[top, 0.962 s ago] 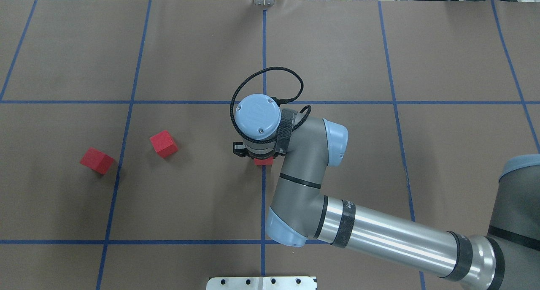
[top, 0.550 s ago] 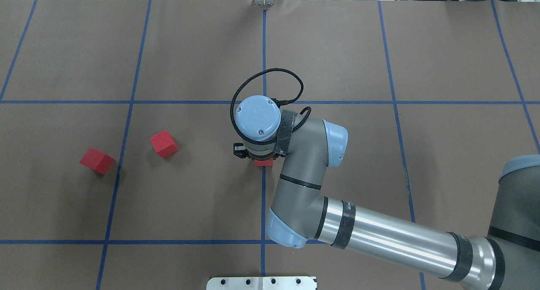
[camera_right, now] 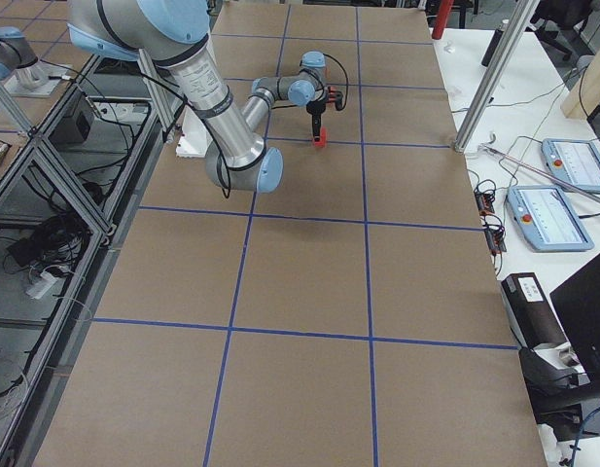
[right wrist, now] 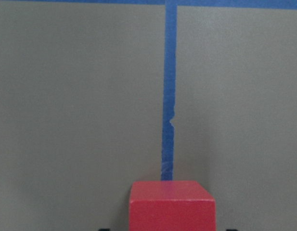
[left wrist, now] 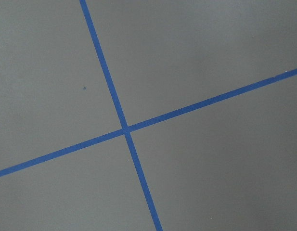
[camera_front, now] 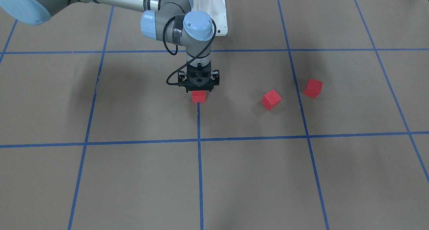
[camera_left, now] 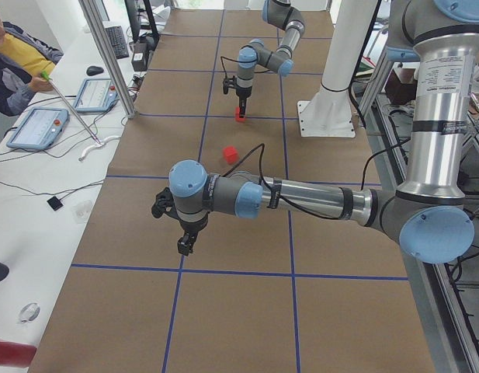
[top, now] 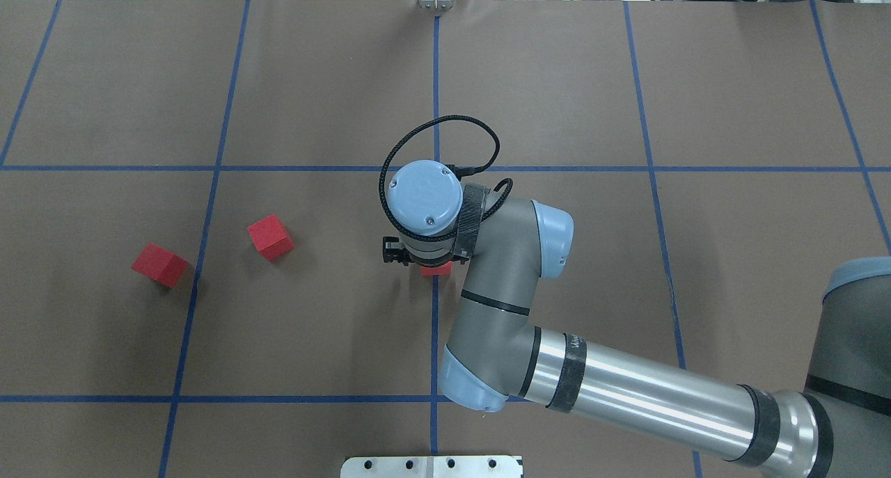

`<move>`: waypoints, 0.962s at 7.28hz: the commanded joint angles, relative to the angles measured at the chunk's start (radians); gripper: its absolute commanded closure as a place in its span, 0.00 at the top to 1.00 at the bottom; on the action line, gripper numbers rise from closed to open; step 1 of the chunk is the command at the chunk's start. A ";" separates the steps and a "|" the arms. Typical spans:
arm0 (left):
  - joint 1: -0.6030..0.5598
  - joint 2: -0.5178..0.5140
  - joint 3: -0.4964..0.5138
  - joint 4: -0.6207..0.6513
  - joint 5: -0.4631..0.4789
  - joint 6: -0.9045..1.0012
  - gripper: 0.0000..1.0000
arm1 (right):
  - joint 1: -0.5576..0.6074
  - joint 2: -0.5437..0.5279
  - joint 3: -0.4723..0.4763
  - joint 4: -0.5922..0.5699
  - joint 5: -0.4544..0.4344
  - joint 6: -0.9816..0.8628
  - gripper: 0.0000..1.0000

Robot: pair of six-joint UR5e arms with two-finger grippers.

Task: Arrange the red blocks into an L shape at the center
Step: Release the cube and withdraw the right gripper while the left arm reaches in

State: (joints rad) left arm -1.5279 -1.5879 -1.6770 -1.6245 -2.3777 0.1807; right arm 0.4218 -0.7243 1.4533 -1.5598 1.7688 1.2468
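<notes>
So, left to right on the overhead view: two red blocks sit loose out on the left, the far block (top: pixel 160 265) and the nearer block (top: pixel 270 237). They're on either side of a tape line, apart from each other, and both twisted against the grid. The third block (top: pixel 436 271) is at the center, sitting right on the middle tape line (top: pixel 435 325), with the right gripper (camera_front: pixel 198 88) straight above it. In the wrist view its fingers look spread a touch wider than the block, with slivers of table on both sides, so I'd say it's not gripping anything. The left gripper (camera_left: pixel 183 247) only shows in the side view, hanging over bare table, and I can't tell how far apart its fingers are.

What could go wrong: if a finger grazes the third block as the arm lifts off, it'll twist off the line. The twisted blocks need squaring up, and a grab across the corners could let one slip. Setting one down too close could also shove the third block.

The surface is brown paper (top: pixel 313 81) with a blue tape grid. A person (camera_left: pixel 14 62) sits at a side table with tablets (camera_left: pixel 37 128).
</notes>
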 commanded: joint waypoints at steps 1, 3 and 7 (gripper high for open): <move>0.000 -0.006 -0.006 0.000 0.006 -0.003 1.00 | 0.027 -0.004 0.021 0.003 0.003 -0.003 0.99; 0.000 -0.032 -0.009 -0.009 0.011 0.002 1.00 | 0.177 -0.056 0.060 -0.003 0.104 -0.019 1.00; 0.102 -0.141 -0.007 -0.218 0.040 -0.327 1.00 | 0.631 -0.335 0.173 0.007 0.385 -0.553 1.00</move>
State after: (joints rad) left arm -1.4865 -1.6857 -1.6789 -1.8019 -2.3556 0.0727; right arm 0.9083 -0.9778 1.6193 -1.5556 2.0749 0.8834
